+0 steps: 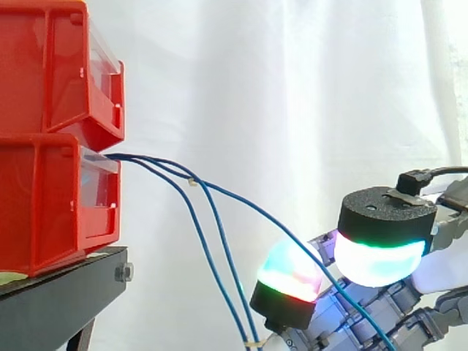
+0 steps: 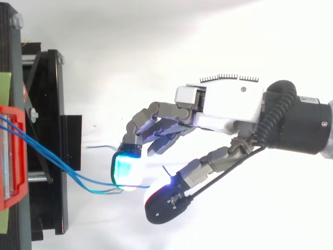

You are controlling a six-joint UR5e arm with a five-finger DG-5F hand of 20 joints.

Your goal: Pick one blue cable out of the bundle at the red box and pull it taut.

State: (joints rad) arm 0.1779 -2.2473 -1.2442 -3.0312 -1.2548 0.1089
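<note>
Hand: I am seeing the hand (image 2: 223,104) sitting well off from the red box (image 1: 51,197), with its fingers bending in.
Fingers: the glowing fingertip (image 1: 289,269) and the thumb pad (image 1: 376,256) are standing apart, gripping nothing.
Blue cable: one blue cable (image 1: 241,202) is coming out of the red box and running down through the gap between those pads, just beside the fingertip, hanging in a soft curve.
Other cables: two more cables (image 1: 207,252) are drooping on the box side of the fingertip.
Stand: a black stand (image 1: 58,300) is holding the box.
</note>
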